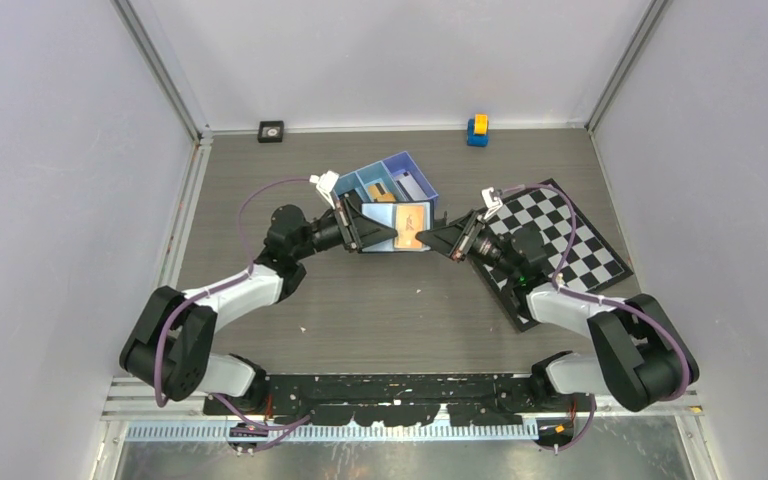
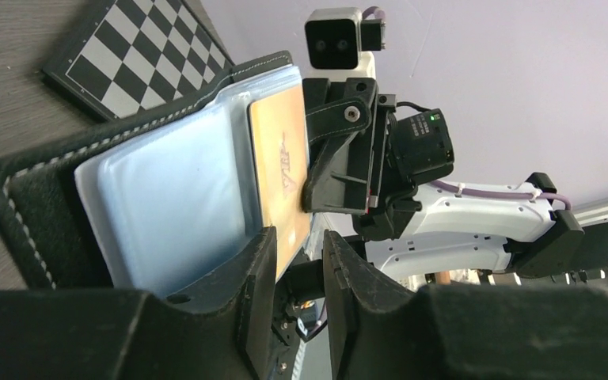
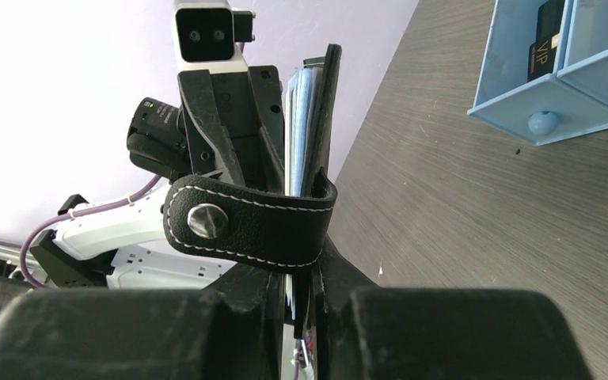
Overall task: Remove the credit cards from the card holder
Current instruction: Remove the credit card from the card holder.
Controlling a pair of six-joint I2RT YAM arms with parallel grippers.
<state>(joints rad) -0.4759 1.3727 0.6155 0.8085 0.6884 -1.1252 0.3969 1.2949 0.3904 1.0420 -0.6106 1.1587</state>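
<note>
Arms [image 1: 245, 290] angled inward, left tool [image 2: 293, 245] part open at card holder [image 2: 158, 198], right tool [image 3: 301, 273] apparently tight on its far edge.

The right gripper [image 3: 305, 279] at 6 o'clock was closed narrowly on the lower edge of the black card holder [image 3: 329, 119], which stood upright and edge-on at centre with pale blue sleeves showing between its covers. Its strap tab [image 3: 277, 226] curled toward 9 o'clock with a metal snap stud [image 3: 204, 220] facing out. The left gripper [image 3: 241, 134] lay against the holder at 11 o'clock, and a blue tray [image 3: 522, 103] holding a black VIP card [image 3: 546, 43] sat on the dark table [image 3: 459, 237] at 2 o'clock.
</note>
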